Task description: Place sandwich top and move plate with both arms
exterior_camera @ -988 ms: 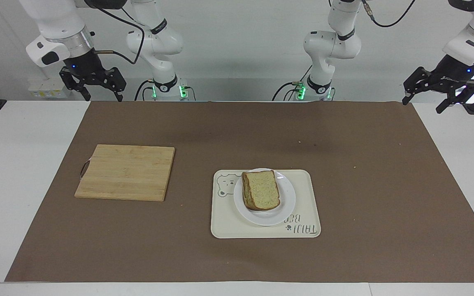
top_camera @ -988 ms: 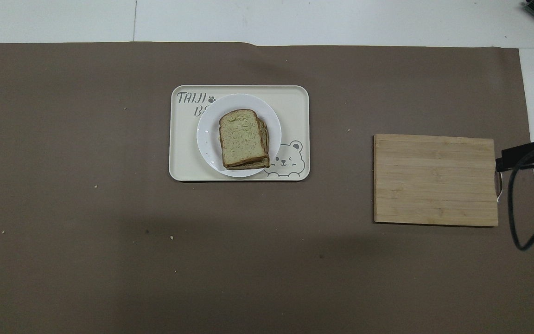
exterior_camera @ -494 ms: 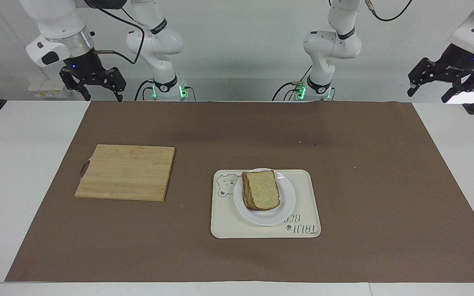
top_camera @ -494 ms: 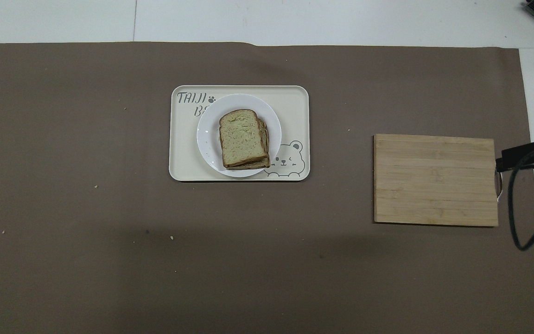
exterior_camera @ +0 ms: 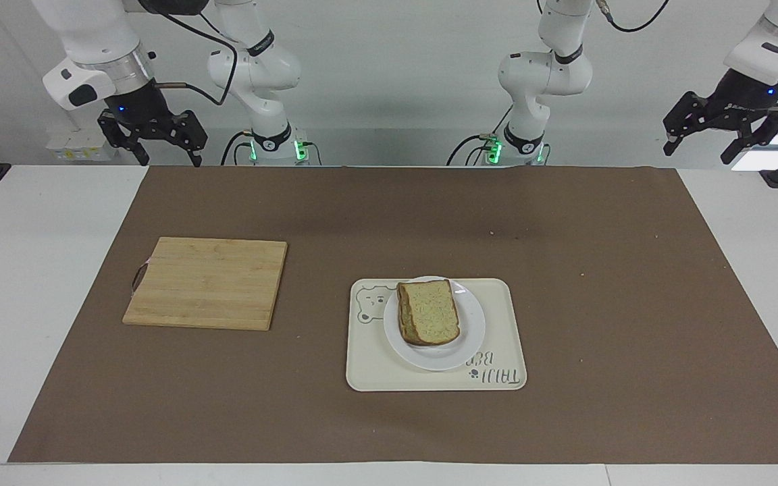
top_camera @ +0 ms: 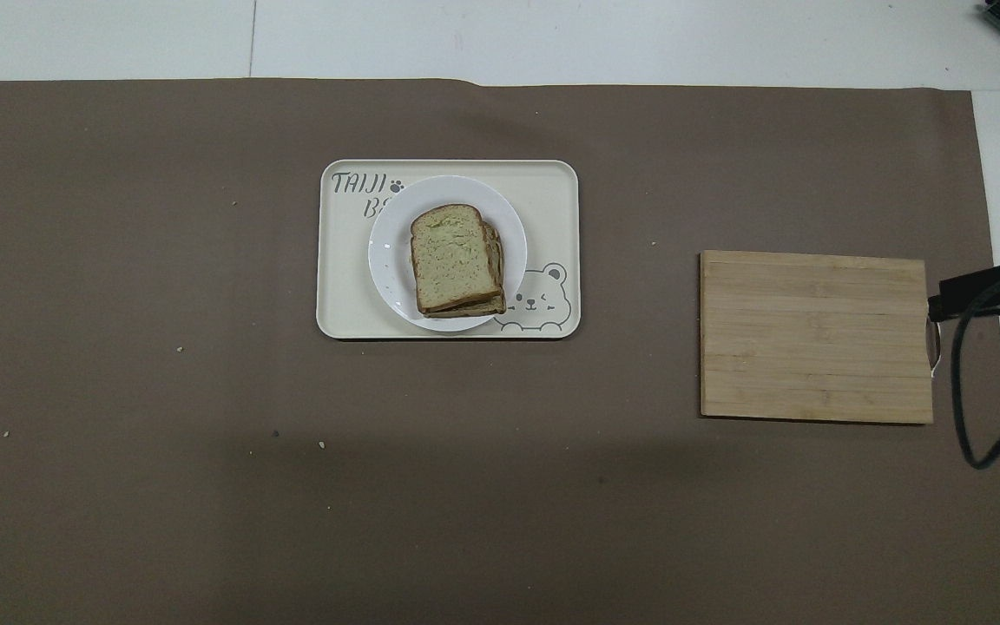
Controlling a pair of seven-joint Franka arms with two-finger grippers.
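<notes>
The sandwich top (exterior_camera: 430, 311) (top_camera: 453, 257), a pale speckled slice with brown crust, lies on another slice on the small white plate (exterior_camera: 471, 337) (top_camera: 387, 260). The plate stands on the cream bear tray (exterior_camera: 504, 351) (top_camera: 552, 191). My left gripper (exterior_camera: 718, 132) is open and empty, raised over the table's corner at the left arm's end. My right gripper (exterior_camera: 167, 154) is open and empty, raised over the table's edge at the right arm's end. Both grippers are well apart from the plate. Only my right gripper's fingers show in the overhead view.
A bamboo cutting board (exterior_camera: 208, 282) (top_camera: 815, 335) lies on the brown mat (exterior_camera: 605, 283) toward the right arm's end, apart from the tray. A black cable (top_camera: 973, 382) hangs beside the board. Crumbs dot the mat.
My left gripper has risen and drawn back over the table's corner. The right arm, sandwich, plate and tray have not moved.
</notes>
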